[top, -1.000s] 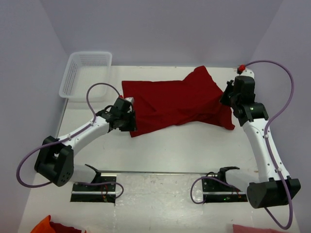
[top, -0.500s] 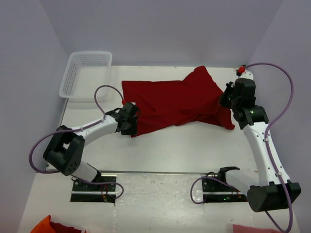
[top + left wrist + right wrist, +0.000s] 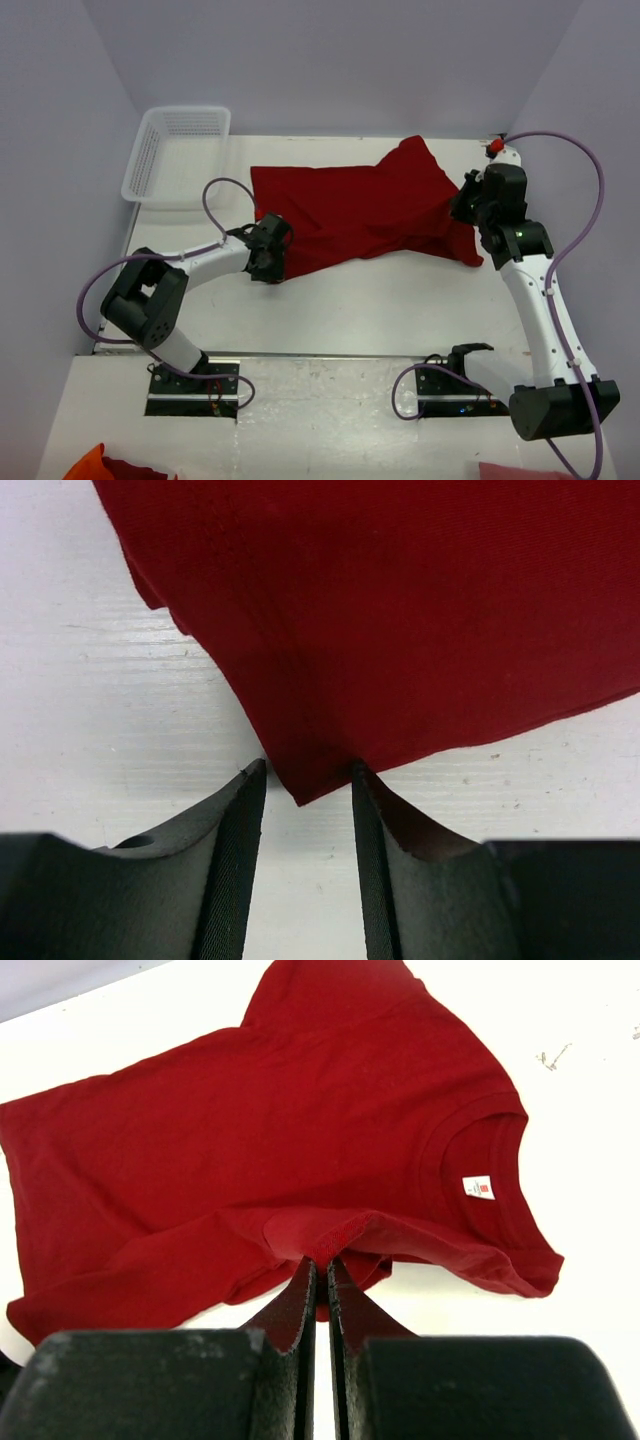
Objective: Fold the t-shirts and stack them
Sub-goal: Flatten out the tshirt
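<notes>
One t-shirt [image 3: 360, 205] of soft dark red cloth, with a small white neck label [image 3: 480, 1187], lies spread and a little wrinkled on the smooth white counter [image 3: 400, 300]. One white mesh basket [image 3: 175, 150] stands at the far left corner. The left pincer [image 3: 307, 775] is half open, with one black finger on each side of the shirt's pointed corner, and it grips nothing. The right pincer [image 3: 318, 1265] is closed on a raised fold of the shirt. Since one second ago the left arm [image 3: 200, 265] has swung its elbow inward and its jaws have widened slightly. The shirt has not moved.
</notes>
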`<state>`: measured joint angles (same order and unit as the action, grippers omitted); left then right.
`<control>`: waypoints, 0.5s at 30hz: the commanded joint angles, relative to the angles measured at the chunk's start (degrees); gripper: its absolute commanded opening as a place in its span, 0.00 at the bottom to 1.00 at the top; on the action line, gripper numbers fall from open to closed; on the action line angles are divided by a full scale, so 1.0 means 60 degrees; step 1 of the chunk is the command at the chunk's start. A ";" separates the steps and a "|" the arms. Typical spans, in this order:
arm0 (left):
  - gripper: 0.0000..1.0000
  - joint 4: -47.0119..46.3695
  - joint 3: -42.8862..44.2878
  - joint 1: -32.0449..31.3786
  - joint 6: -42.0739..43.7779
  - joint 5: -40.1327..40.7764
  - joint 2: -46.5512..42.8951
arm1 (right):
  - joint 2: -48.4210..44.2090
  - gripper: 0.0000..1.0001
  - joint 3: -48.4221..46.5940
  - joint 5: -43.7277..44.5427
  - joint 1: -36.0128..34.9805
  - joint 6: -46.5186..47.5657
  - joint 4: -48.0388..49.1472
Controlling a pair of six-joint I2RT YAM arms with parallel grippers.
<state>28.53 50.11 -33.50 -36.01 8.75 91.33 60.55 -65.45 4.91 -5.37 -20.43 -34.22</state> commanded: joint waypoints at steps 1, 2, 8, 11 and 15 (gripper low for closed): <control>0.41 -0.0361 0.0218 -0.0101 -0.0195 -0.0023 0.0246 | -0.0234 0.00 0.0010 -0.0144 -0.0029 0.0006 0.0400; 0.41 -0.0405 0.0204 -0.0115 -0.0195 -0.0067 0.0276 | -0.0234 0.00 0.0010 -0.0158 -0.0029 -0.0009 0.0415; 0.32 -0.0669 -0.0016 -0.0130 -0.0312 -0.0549 0.0423 | -0.0175 0.00 -0.0048 -0.0115 -0.0043 0.0006 0.0371; 0.22 -0.0786 -0.0148 -0.0130 -0.0400 -0.0667 0.0350 | -0.0175 0.00 -0.0078 -0.0100 -0.0029 0.0006 0.0371; 0.05 -0.0757 -0.0207 -0.0130 -0.0473 -0.0683 0.0175 | -0.0132 0.00 -0.0078 -0.0129 -0.0029 0.0006 0.0356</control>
<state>24.77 50.22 -33.85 -37.50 5.82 92.33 60.55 -65.34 4.86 -5.37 -20.40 -34.20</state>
